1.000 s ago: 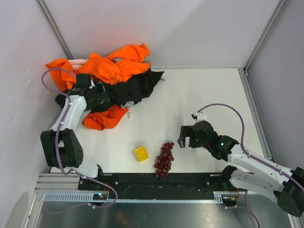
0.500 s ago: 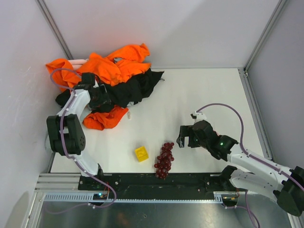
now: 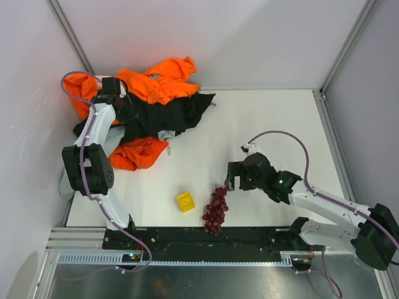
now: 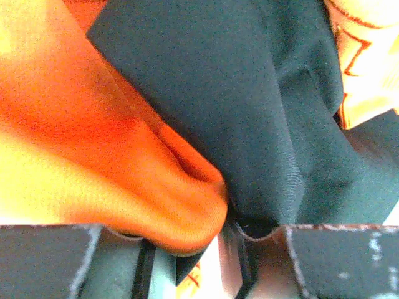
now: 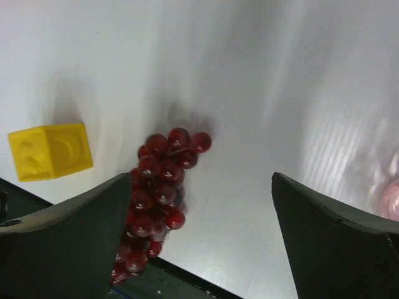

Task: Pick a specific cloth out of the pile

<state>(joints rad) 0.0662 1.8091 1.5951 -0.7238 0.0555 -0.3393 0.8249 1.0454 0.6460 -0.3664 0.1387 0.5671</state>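
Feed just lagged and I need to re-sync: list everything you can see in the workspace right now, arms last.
pile: 1, heap of garments, far-left corner of table
bright orange garment: 1, bright orange, top of pile
black garment: 1, black, middle of pile
grey piece: 1, grey, at black garment's near edge
red-orange cloth: 1, deep red-orange, pile's near edge
yellow block: 1, yellow, near centre of table
grapes: 1 bunch, dark red, right of yellow block
left gripper: 1, black, in the pile, orange fold between its fingers
right gripper: 1, black, open and empty, near the grapes
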